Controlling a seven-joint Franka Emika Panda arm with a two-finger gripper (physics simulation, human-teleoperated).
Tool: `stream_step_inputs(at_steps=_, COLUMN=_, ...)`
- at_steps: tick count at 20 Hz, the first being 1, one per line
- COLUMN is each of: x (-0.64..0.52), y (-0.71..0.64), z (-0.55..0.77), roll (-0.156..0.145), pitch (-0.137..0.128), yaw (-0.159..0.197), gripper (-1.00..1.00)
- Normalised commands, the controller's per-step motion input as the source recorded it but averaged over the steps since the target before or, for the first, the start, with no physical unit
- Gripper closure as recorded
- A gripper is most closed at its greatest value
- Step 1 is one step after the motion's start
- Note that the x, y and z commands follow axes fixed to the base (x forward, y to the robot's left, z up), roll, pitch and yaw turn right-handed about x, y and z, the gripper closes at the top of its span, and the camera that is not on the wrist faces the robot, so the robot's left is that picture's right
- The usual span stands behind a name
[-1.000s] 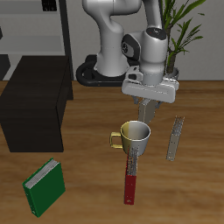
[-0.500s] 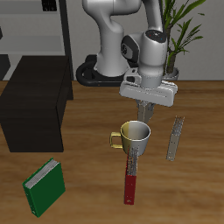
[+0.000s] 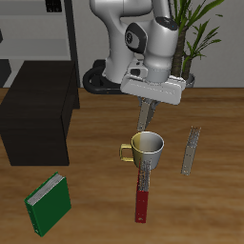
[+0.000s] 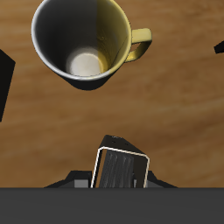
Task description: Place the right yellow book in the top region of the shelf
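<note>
My gripper [image 3: 149,101] is shut on the right yellow book [image 3: 145,116], a small thin grey book with pale edges. The book hangs tilted below the fingers, in the air just above and behind the mug [image 3: 145,148]. In the wrist view the book's end [image 4: 121,168] shows between my fingers, with the mug [image 4: 80,42] below on the wood. The shelf [image 3: 38,110], a low black box with a flat top, stands well apart from the gripper, across the table.
A longer slim grey-and-tan book [image 3: 192,151] lies beside the mug. A grey and red book [image 3: 144,191] lies in front of the mug. A green book [image 3: 48,203] leans near the front edge. A grey metal rack [image 3: 38,29] and a plant [image 3: 195,29] stand at the back.
The gripper has risen and tilted with the book in it. The book has lifted higher above the mug and shifted a little toward the shelf.
</note>
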Motion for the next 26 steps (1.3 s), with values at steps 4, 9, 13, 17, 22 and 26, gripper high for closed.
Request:
stream_step_inputs(at_steps=4, x=-0.12, y=-0.41, z=0.40, roll=-0.076, pitch=-0.054, yaw=0.094, gripper=1.00)
stream_step_inputs(at_steps=9, x=-0.10, y=-0.37, z=0.30, roll=-0.093, pitch=-0.039, yaw=0.071, gripper=1.00)
stream_step_inputs(at_steps=13, x=-0.05, y=-0.28, z=0.19, roll=-0.088, pitch=-0.036, yaw=0.113, gripper=1.00)
stream_step_inputs(at_steps=17, x=0.09, y=-0.19, z=-0.01, roll=-0.139, pitch=-0.017, yaw=0.144, gripper=1.00)
stream_step_inputs(at_steps=22, x=0.07, y=-0.04, z=0.01, roll=-0.153, pitch=-0.035, yaw=0.133, gripper=1.00)
stream_step_inputs(at_steps=26, x=0.12, y=0.03, z=-0.03, roll=-0.126, pitch=-0.010, yaw=0.099, gripper=1.00)
